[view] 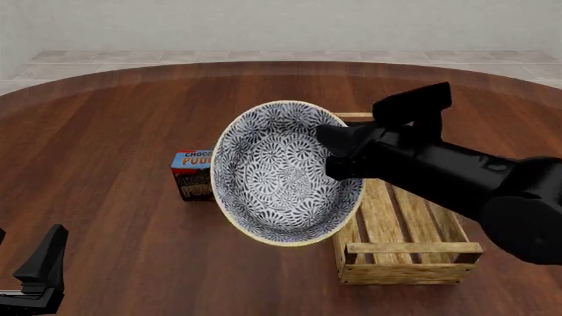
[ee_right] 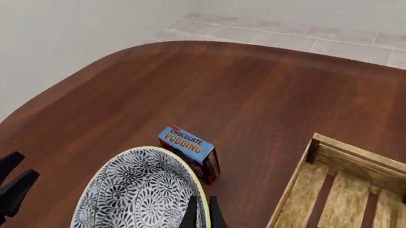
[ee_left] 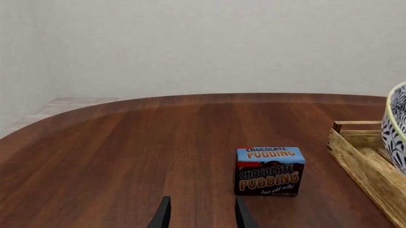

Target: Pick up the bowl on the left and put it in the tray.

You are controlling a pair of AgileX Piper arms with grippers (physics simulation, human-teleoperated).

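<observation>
Nearest the camera, at the lower left of the front view: left gripper (view: 39,266), idle, low over the desk (view: 105,131), fingers (ee_left: 163,214) parted with nothing between them, well apart from every task object. Farther in, toward the middle: bowl (view: 279,172), lifted clear of the desk, tipped so that its patterned inside faced the camera, carried by the right gripper (view: 338,160). In the right wrist view, fingers (ee_right: 190,213) closed narrowly across the cream rim, one inside the bowl wall and one outside, so that the bowl hung from a rim pinch to one side of the fingers, not beneath them. Behind the bowl, partly hidden by it: chocolate pudding box (view: 191,174), standing on the desk, untouched. To the right and beyond: tray (view: 408,249), resting on the desk, its slatted floor bare where visible. Bowl held above the tray's left edge, overlapping its near-left corner in the front view, most of its body apparently outside the rails. Judged progress: grasp and lift complete, transfer roughly midway; remaining, further travel to the right until centred over the slats, levelling of the tilt, descent between the rails, release.
</observation>
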